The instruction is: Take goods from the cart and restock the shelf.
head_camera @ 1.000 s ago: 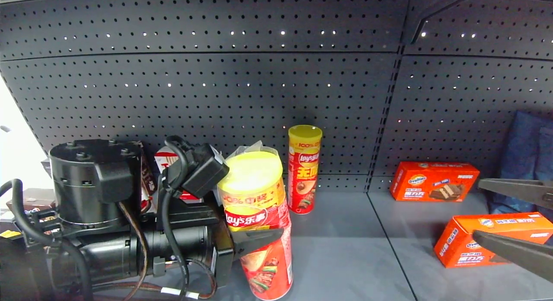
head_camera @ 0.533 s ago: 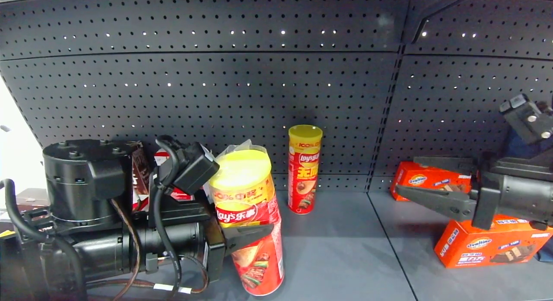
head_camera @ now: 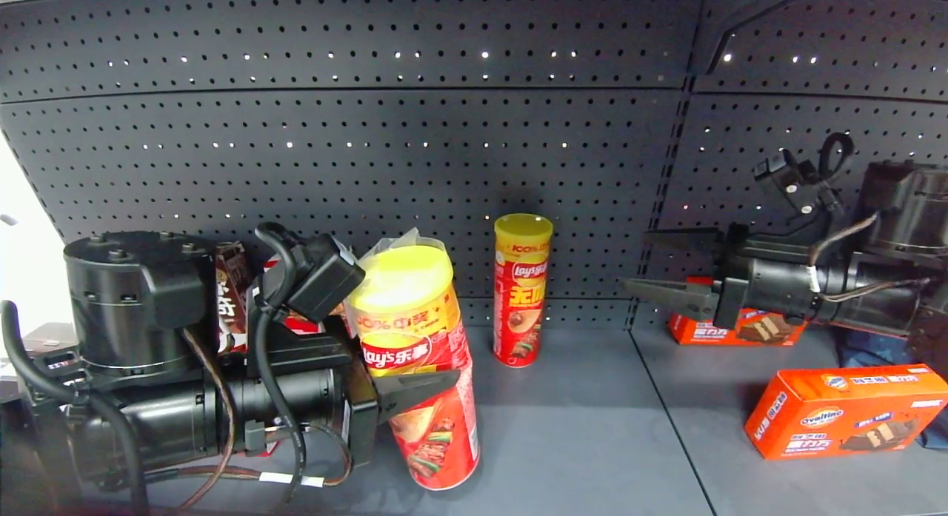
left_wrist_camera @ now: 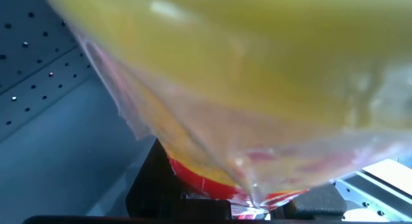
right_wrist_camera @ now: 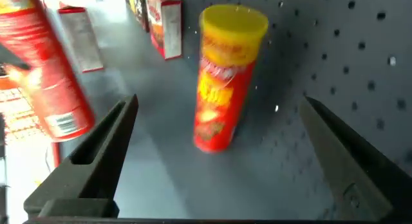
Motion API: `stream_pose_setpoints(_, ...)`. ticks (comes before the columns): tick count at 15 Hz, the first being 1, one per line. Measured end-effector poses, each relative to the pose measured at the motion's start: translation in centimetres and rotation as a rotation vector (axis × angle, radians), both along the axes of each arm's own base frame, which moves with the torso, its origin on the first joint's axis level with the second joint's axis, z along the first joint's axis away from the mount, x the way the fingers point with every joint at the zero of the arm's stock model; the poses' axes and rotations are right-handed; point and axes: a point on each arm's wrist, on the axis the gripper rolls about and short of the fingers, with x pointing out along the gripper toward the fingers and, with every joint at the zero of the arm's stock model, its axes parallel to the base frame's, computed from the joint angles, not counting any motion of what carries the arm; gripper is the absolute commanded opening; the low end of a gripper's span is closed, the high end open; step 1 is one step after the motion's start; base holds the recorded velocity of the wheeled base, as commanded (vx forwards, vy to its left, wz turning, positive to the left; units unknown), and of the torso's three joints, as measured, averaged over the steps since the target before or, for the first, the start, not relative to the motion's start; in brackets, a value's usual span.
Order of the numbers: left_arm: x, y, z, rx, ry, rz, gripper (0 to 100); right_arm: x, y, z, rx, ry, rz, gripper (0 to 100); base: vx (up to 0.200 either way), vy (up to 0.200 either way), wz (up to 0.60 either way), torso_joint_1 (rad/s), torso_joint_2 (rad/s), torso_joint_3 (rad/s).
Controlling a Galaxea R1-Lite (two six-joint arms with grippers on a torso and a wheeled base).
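My left gripper [head_camera: 426,386] is shut on a red chips can with a yellow lid [head_camera: 415,353], held tilted low over the grey shelf floor [head_camera: 578,427]. In the left wrist view the can's lid and plastic wrap [left_wrist_camera: 257,89] sit right against the camera. A second, matching chips can [head_camera: 522,290] stands upright at the back of the shelf. My right gripper [head_camera: 666,268] hangs open to the right of that can, pointing at it, with nothing between its fingers. The right wrist view shows the standing can [right_wrist_camera: 225,76] ahead of the open gripper [right_wrist_camera: 219,166] and the held can [right_wrist_camera: 51,76] farther off.
Two orange boxes lie on the right part of the shelf, one near the front [head_camera: 844,412] and one at the back [head_camera: 733,327] partly behind the right arm. Small boxes [head_camera: 229,294] stand behind the left arm. A perforated back panel [head_camera: 370,131] closes the shelf.
The right arm moved in from the right edge and swung left, now level before the far orange box. The left gripper drifted slightly left with its can, which leans more.
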Motion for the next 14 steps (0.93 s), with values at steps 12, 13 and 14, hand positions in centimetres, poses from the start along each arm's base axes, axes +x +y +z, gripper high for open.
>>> stream_pose_setpoints(12,1.3,0.6,-0.2,0.011,-0.003,0.043,0,7.7,4.6,-5.1,-0.003,0.03,0.141,100,0.0,0.0,0.0,0.0,0.0,0.0)
stream_pose_setpoints(13,1.5,0.7,-0.2,0.012,0.0,0.05,0,8.1,4.8,-5.6,-0.005,0.039,0.143,100,0.0,0.0,0.0,0.0,0.0,0.0)
stream_pose_setpoints(14,1.5,0.8,-0.3,0.012,0.001,0.052,0,8.3,5.1,-6.1,-0.008,0.045,0.147,100,0.0,0.0,0.0,0.0,0.0,0.0)
